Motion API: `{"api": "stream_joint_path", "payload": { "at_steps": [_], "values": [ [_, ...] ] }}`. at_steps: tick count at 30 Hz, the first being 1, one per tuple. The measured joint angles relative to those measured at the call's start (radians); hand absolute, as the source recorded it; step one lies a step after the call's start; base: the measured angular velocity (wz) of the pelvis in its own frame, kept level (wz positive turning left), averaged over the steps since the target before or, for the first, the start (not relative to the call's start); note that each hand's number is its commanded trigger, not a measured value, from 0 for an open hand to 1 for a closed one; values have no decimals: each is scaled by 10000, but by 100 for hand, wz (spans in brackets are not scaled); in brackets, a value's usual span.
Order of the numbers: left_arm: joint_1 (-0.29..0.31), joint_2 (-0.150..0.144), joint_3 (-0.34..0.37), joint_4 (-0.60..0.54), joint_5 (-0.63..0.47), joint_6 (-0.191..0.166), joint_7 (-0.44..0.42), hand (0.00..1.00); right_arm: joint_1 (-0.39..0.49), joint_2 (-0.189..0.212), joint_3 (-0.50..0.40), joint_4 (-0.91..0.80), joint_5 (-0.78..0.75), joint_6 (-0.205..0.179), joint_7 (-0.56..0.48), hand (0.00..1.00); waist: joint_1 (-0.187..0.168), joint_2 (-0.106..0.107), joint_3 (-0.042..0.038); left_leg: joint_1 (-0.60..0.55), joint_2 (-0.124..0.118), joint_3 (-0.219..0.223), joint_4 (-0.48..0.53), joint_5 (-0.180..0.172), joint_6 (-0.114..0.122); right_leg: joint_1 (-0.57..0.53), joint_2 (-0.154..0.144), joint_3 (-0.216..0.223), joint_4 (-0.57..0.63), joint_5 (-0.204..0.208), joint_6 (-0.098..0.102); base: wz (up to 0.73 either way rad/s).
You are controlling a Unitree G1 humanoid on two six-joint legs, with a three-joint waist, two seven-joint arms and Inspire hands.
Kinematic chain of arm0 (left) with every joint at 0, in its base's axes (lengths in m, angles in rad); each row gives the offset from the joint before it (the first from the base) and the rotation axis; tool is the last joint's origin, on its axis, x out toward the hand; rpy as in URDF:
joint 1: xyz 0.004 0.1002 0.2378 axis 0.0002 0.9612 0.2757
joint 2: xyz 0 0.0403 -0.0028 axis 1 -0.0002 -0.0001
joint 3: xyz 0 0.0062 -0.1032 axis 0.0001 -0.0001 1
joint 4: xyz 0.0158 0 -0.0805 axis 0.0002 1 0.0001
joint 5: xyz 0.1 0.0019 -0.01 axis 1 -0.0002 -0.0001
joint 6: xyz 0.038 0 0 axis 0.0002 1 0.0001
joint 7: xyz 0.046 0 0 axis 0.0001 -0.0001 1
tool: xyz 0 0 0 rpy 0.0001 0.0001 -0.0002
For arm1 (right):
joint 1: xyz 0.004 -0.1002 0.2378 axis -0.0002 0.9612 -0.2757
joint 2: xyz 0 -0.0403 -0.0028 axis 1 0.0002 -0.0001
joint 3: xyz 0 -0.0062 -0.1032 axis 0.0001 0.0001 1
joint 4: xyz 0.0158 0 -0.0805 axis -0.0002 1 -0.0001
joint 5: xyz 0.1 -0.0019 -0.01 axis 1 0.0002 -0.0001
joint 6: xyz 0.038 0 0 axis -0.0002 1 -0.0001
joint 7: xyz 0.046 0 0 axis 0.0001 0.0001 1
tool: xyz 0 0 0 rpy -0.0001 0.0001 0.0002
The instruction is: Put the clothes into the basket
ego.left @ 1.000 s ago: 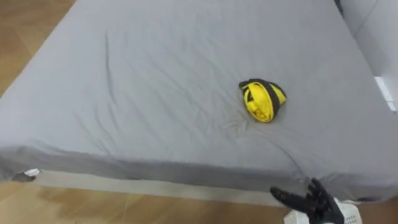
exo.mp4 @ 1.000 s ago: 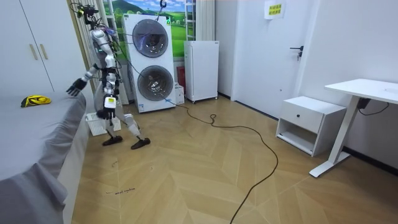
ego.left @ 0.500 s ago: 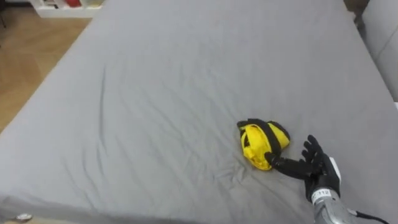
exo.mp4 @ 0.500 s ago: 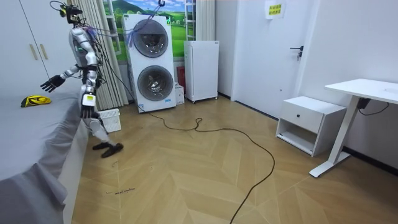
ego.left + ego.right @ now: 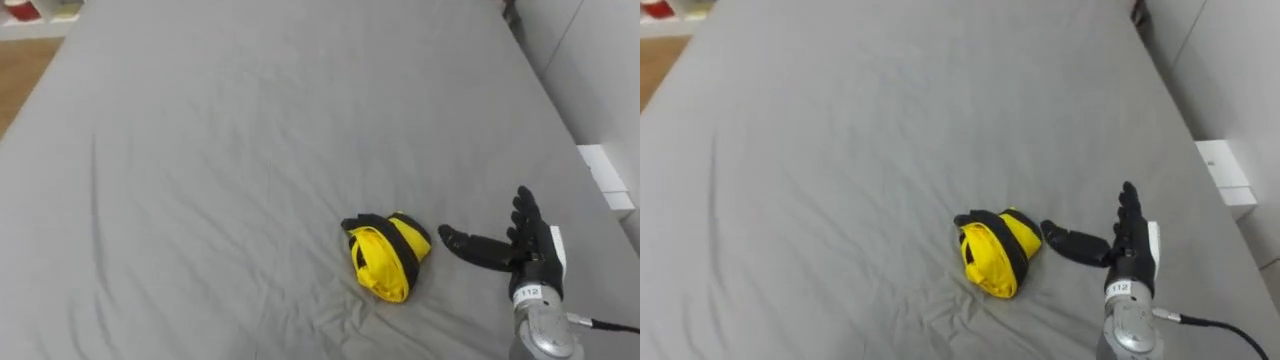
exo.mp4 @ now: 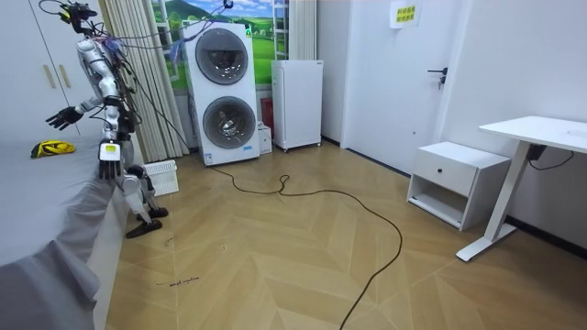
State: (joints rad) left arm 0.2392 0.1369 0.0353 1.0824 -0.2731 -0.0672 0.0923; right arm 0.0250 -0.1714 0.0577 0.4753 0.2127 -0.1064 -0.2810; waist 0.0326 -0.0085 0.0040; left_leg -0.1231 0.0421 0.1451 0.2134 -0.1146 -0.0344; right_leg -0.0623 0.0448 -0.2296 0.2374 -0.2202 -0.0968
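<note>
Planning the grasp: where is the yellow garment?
In the eye views, the yellow garment lies on the grey bed, just left of the right hand.

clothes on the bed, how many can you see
1: a crumpled yellow and black bundle lying on the grey bed, just to the left of the open right robot hand. More could be folded inside the bundle or lie beyond the picture's edges.

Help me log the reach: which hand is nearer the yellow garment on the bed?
Right. The right hand is open just right of the yellow garment, thumb pointing at it. The left hand hangs at the robot's side, beside the bed, well away.
</note>
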Motion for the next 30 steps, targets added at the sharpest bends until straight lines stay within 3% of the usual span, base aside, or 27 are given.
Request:
{"api": "stream_joint_path", "payload": {
  "at_steps": [2, 3, 5, 6, 10, 14, 21, 30],
  "values": [
    [-97, 0, 5, -2, 15, 22, -64, 0, -106, 3, 45, 275, -81, 151, 10, 0, 24, 5, -23, -156, -38, 4, -2, 24, 52, -126, -71, -125, -1, -184, 429, 21],
    [-126, 11, 8, 1, 29, 21, -106, 0, -171, -13, 39, 375, -82, 245, 8, 0, 29, 14, -27, -276, -88, 0, -8, 45, 114, -214, -122, -220, -1, -207, 470, 27],
    [-125, 6, 13, 50, 78, 30, -133, 0, -492, -45, 30, 707, -85, 389, 12, 0, 74, 9, -25, -387, -182, -40, -65, 93, 190, -329, -195, -270, -7, -194, 448, 16],
    [-146, 8, 14, 102, 149, 34, -150, 0, -690, -62, -3, 882, -90, 425, -1, 0, 130, 15, -28, -492, -225, -93, -94, 95, 195, -441, -237, -319, 10, -129, 334, 13],
    [-312, 23, -8, 184, 171, 140, -158, 0, -1246, -217, 158, 1457, -92, 438, -2, 0, 396, 16, -21, -784, -282, -159, -91, 54, 273, -625, -289, -532, 6, 8, 303, 19],
    [-361, 34, -12, 193, 170, 367, -160, 0, -1747, -207, 418, 1847, -288, 445, 22, 0, 597, 9, -8, -897, -417, -192, -89, 59, 310, -632, -482, -1064, 21, 10, 301, 23],
    [-498, 119, -277, 193, 224, 612, -159, 0, -2611, -220, 780, 3026, -299, 653, 379, 0, 854, -35, 106, -1068, -570, -370, -93, 6, 521, -606, -653, -1886, -52, 14, 290, 17],
    [-543, 309, -848, 328, 259, 729, -141, 0, -3247, -291, 991, 4308, -250, 635, 245, 0, 1085, -74, 176, -1466, -759, -426, -60, 96, 793, -831, -812, -2066, -171, 24, 266, 10]
  ]
}}
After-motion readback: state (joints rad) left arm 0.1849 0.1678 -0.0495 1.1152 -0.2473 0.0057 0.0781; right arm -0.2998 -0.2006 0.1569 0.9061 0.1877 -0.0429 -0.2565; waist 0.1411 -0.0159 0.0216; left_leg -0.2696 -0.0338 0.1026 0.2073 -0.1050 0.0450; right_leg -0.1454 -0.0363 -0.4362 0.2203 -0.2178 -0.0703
